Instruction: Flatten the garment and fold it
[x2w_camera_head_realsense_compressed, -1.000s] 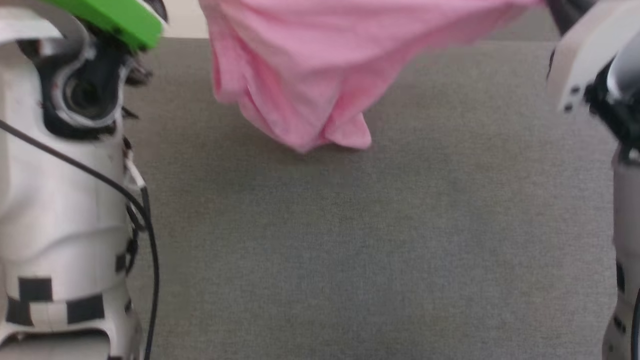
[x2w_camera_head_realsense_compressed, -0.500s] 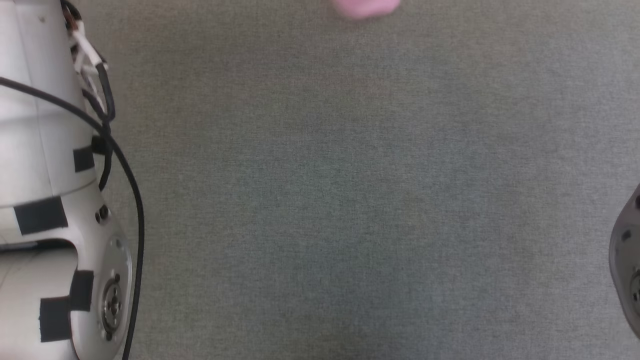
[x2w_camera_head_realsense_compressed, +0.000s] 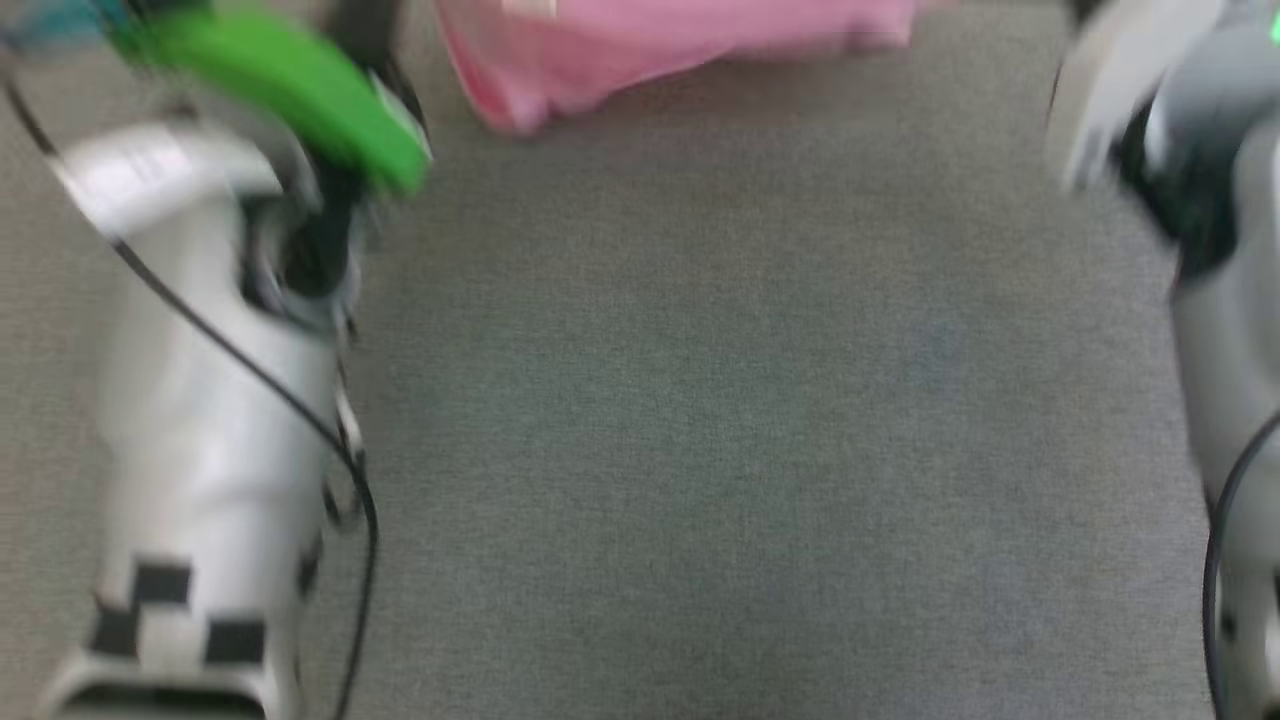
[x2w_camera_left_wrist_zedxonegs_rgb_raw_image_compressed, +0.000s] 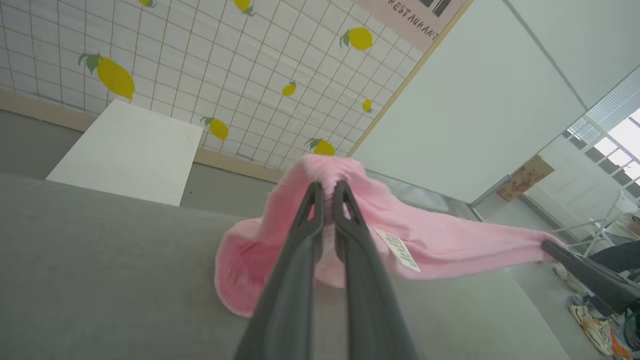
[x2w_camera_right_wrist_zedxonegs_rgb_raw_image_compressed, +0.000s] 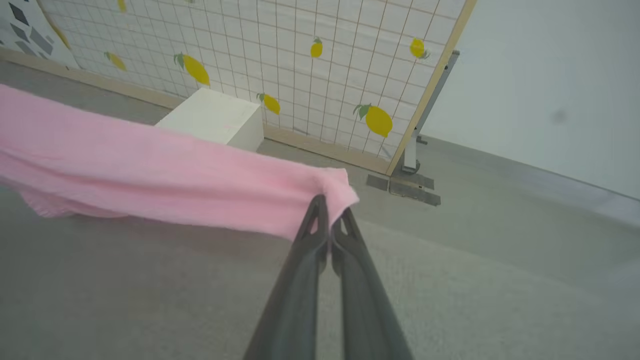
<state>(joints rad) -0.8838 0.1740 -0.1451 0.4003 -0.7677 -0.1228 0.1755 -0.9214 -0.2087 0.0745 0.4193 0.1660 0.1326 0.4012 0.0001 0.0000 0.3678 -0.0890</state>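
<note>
Garment (x2w_camera_left_wrist_zedxonegs_rgb_raw_image_compressed: 450, 242), one, pink, strung between left hand (x2w_camera_left_wrist_zedxonegs_rgb_raw_image_compressed: 327, 189) and right hand (x2w_camera_right_wrist_zedxonegs_rgb_raw_image_compressed: 330, 205), both pinching its cloth.

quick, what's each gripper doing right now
left gripper: shut on the pink garment, at a bunched edge
right gripper: shut on the pink garment, at its far end

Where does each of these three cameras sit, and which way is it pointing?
Head view: on the robot's head, looking down at the grey surface; left forearm and right forearm flank it, the pink garment at the top edge.
Left wrist view: on the left wrist, looking along the left tool, shut on the garment, toward a lemon-patterned wall.
Right wrist view: on the right wrist, looking along the right tool, shut on the garment's other end.
Shared: both wrist views show the garment, the wall and a white box.
</note>
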